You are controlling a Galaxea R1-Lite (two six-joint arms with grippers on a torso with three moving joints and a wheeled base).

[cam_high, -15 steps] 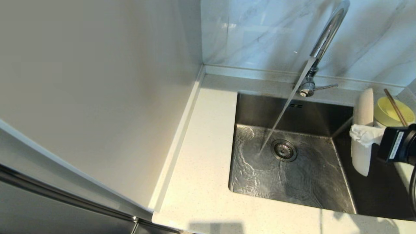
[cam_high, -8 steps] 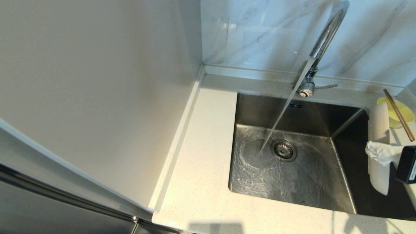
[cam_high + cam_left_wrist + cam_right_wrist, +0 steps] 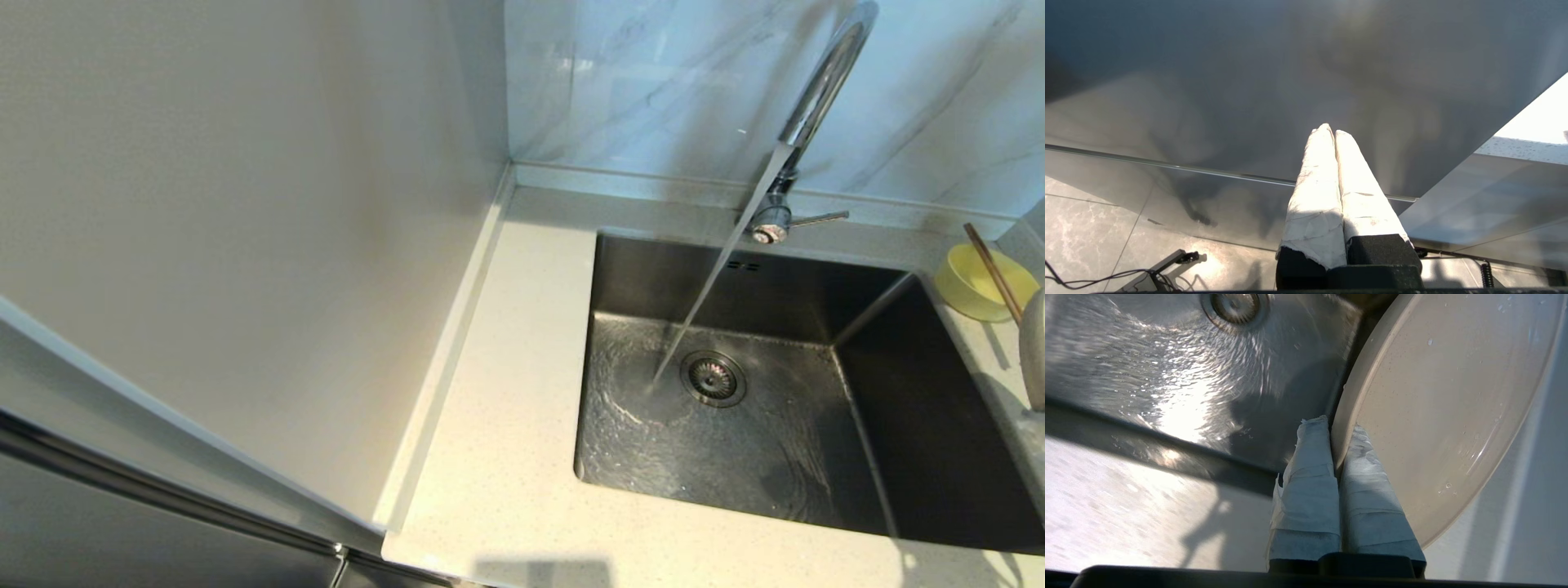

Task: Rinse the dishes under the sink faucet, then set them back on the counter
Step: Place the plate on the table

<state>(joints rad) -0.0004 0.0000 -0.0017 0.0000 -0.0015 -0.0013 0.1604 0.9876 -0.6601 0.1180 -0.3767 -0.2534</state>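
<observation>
My right gripper [image 3: 1336,428] is shut on the rim of the cream-white plate [image 3: 1453,396], which stands on edge and carries water drops. In the head view only a sliver of the plate [image 3: 1035,351] shows at the right border, above the counter strip right of the sink [image 3: 922,425]. The pale-yellow bowl [image 3: 980,287] sits on that counter strip farther back, with the brown chopstick [image 3: 992,273] leaning across it. The chrome faucet [image 3: 824,82] pours a stream of water [image 3: 710,286] into the basin beside the drain [image 3: 713,377]. My left gripper [image 3: 1331,132] is shut and empty, parked low beside a grey cabinet front.
The off-white counter [image 3: 522,425] runs along the left and front of the sink. A beige side wall [image 3: 245,204] stands at the left and the grey-veined marble wall [image 3: 653,82] at the back. Water ripples over the sink floor [image 3: 1167,375].
My right gripper has carried the plate to the right, from over the sink's right side to beyond its rim. It has nearly left the head view. Water keeps running.
</observation>
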